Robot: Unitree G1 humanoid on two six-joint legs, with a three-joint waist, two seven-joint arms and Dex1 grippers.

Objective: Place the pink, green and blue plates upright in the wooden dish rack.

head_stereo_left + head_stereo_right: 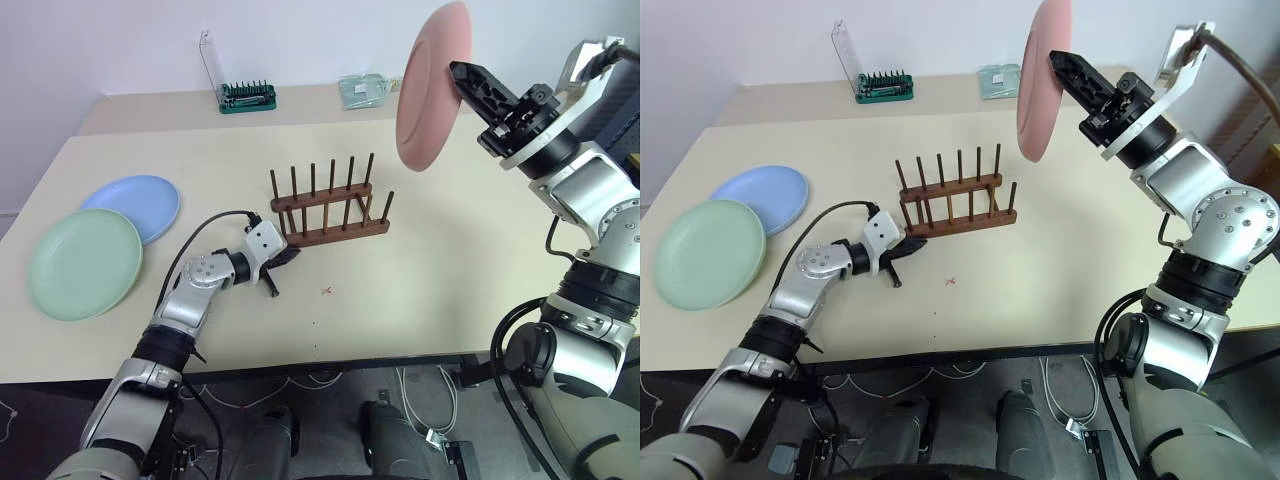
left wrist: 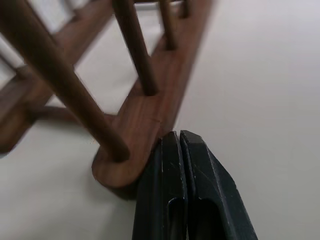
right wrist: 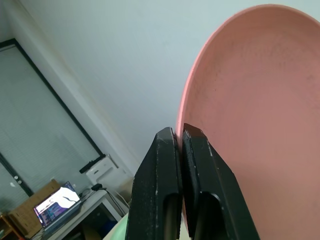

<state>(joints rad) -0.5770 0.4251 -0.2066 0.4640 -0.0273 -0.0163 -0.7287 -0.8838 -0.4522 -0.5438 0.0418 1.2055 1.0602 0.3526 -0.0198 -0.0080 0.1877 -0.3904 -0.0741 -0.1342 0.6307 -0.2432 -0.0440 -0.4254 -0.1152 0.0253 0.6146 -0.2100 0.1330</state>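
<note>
Nearest, low in the left of the head views, the left gripper (image 1: 283,262) lies just above the table (image 1: 420,290), its 2 black fingers (image 2: 172,165) pressed together with nothing between them. Their tips sit against the near-left end of the wooden dish rack (image 1: 330,215); in the left wrist view they meet the rounded end of a base rail, beside the first peg.

The rack stands at the centre of the frame, 2 dark rails carrying rows of thin upright pegs, and it holds no plates. A small red mark (image 1: 326,291) shows on the table just in front of it.

At the left edge of the frame the green plate (image 1: 84,263) lies flat, and the blue plate (image 1: 135,205) lies flat just behind it, its near edge tucked under the green rim. Both are well apart from the rack.

In the upper right, the right gripper (image 1: 462,78) is raised high above the table, fingers (image 3: 167,170) pinched on the rim of the pink plate (image 1: 432,85). The plate hangs on edge, nearly vertical, above and to the right of the rack and clear of it.

Farthest back, along the upper edge of the table, stand a green screwdriver-bit holder (image 1: 247,96) with its clear lid up and, right of it, a small clear packet (image 1: 364,90).
</note>
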